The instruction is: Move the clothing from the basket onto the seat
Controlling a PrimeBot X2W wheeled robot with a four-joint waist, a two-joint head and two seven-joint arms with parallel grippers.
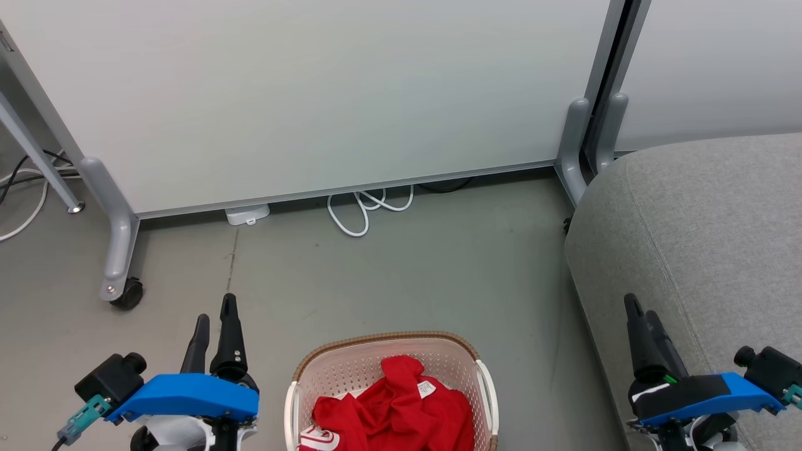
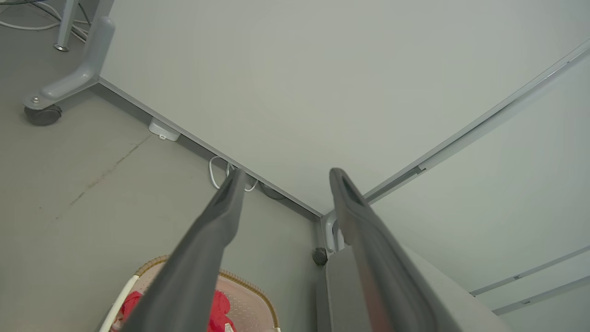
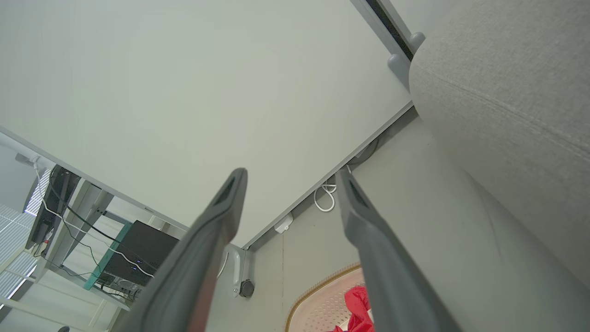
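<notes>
Both the left gripper (image 1: 215, 313) and right gripper (image 1: 640, 310) are spread wide and empty, the clothing (image 1: 395, 407) is heaped in the basket (image 1: 388, 338) just right of the left one, and the seat (image 1: 708, 238) is beside the right one, so I'd dip in and pinch a thick fold.

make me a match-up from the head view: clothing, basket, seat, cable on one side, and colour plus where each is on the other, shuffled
Column A
1. clothing
2. basket
3. seat
4. cable

Column B
a. grey, along the right side of the view
b. red, crumpled inside the basket
c. cream with a brown rim, on the floor at bottom centre
d. white, looped at the foot of the partition panel

Pairs: 1-b, 2-c, 3-a, 4-d
</notes>
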